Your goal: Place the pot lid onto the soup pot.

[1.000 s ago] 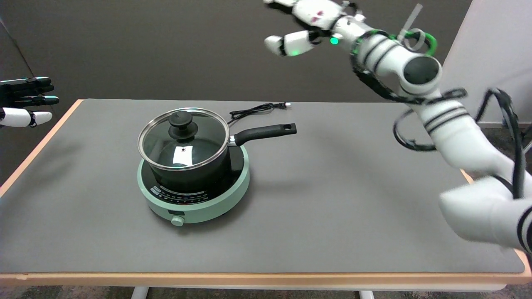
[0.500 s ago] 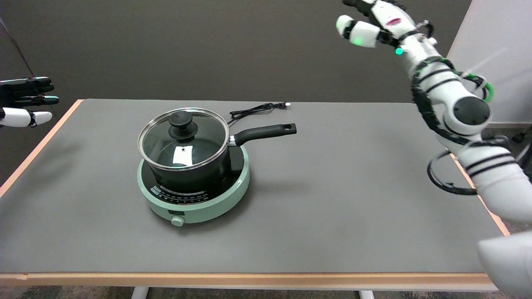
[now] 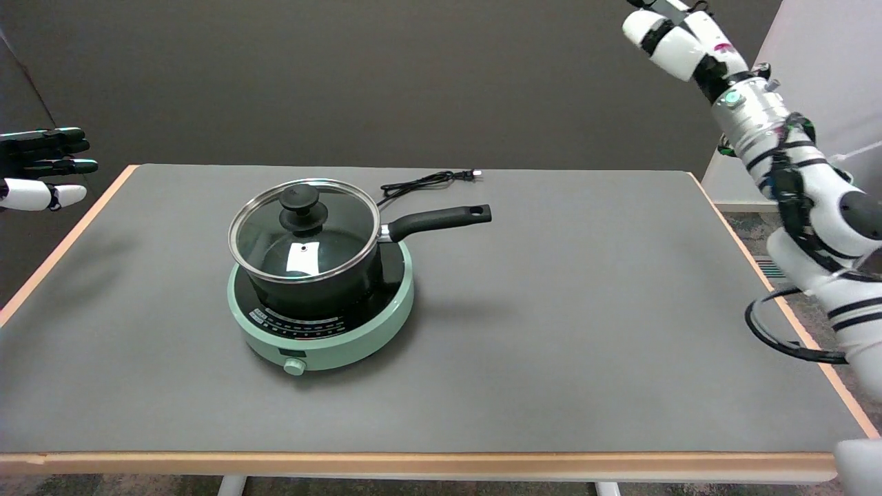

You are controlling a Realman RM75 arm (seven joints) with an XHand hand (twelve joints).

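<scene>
1. Head view: your right hand [image 3: 679, 38] sits at the upper right of the frame, partly cut by the top edge; it holds nothing you can see, but you cannot tell whether its fingers are spread or curled
2. The pot lid [image 3: 304, 229] already rests on the soup pot [image 3: 324, 275], left of centre on the green cooker [image 3: 344, 337]
3. The lid lies well apart from your hand, down and to the left; the pot handle [image 3: 441, 220] points right, toward your arm

there's a round mint-green induction cooker [image 3: 324, 344] on the grey matte surface [image 3: 551, 331], thin black power cord [image 3: 420, 182] lying behind it
</scene>
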